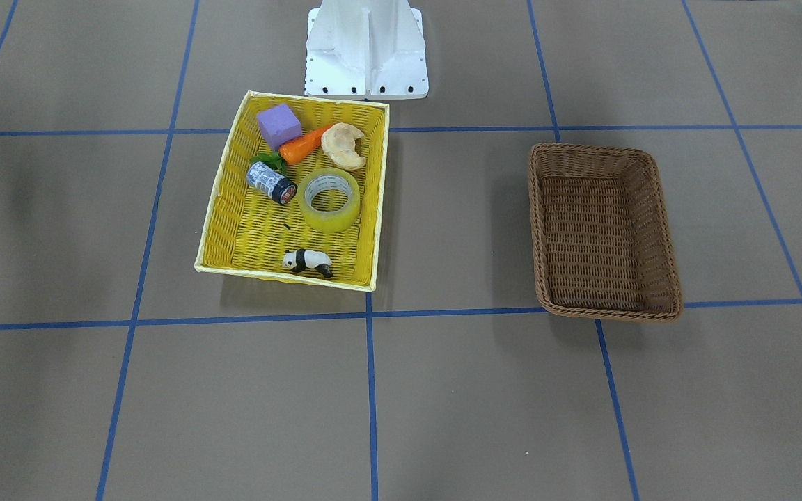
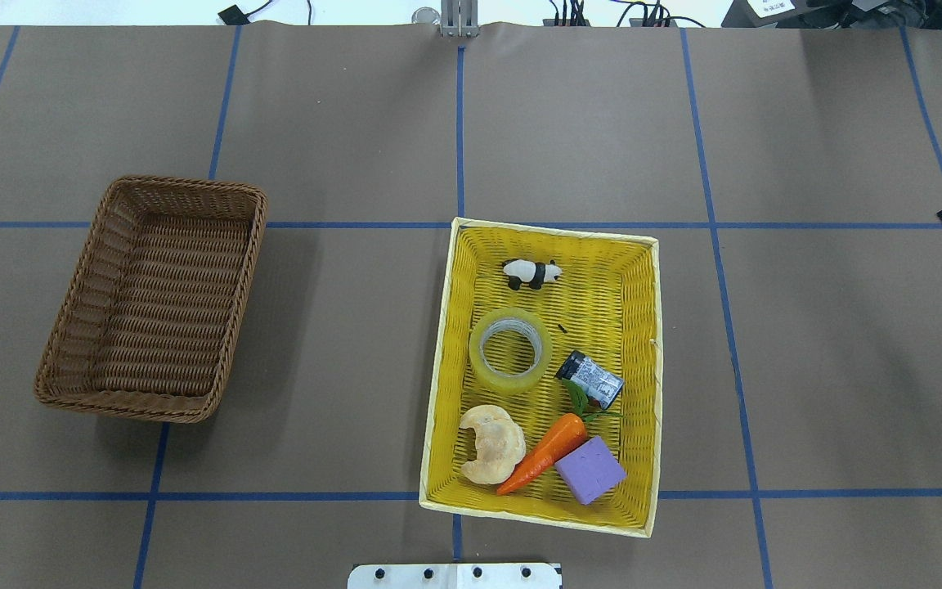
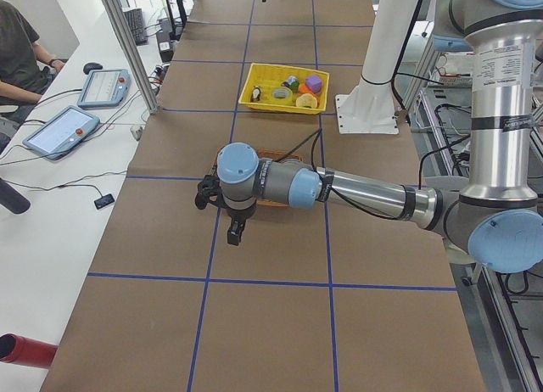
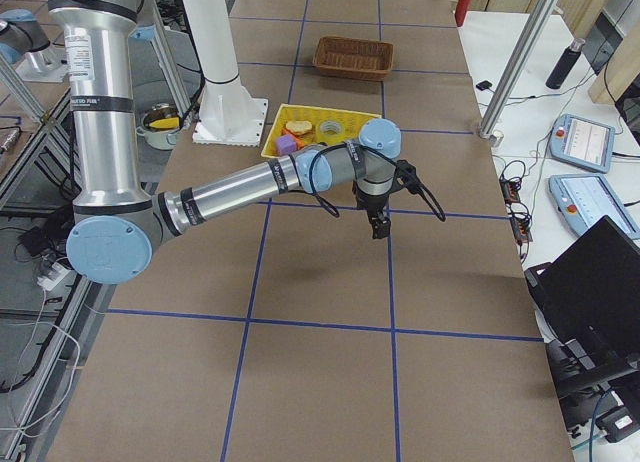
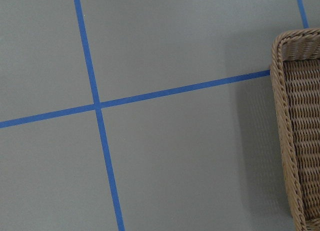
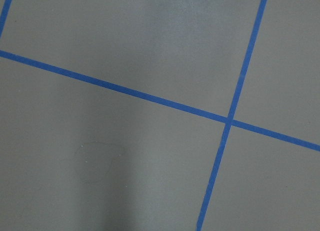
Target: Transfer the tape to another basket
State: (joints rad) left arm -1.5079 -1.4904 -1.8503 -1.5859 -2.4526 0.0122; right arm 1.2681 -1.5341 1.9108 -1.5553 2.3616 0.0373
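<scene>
The tape [image 2: 510,350], a wide translucent yellow roll, lies flat in the middle of the bright yellow basket [image 2: 553,231]; it also shows in the front view [image 1: 329,200]. The brown wicker basket [image 2: 185,182] stands empty at the table's left, apart from it, and its corner shows in the left wrist view [image 5: 285,116]. My left gripper [image 3: 235,232] hangs above the table beyond the brown basket. My right gripper [image 4: 380,227] hangs over bare table past the yellow basket. I cannot tell whether either is open or shut. The right wrist view shows only table and blue lines.
The yellow basket also holds a panda figure [image 2: 530,273], a small grey can [image 2: 594,380], a carrot [image 2: 545,454], a purple block [image 2: 590,469] and a bread piece [image 2: 490,443]. The white robot base [image 1: 366,49] stands behind it. Tablets [image 3: 61,129] lie on a side desk.
</scene>
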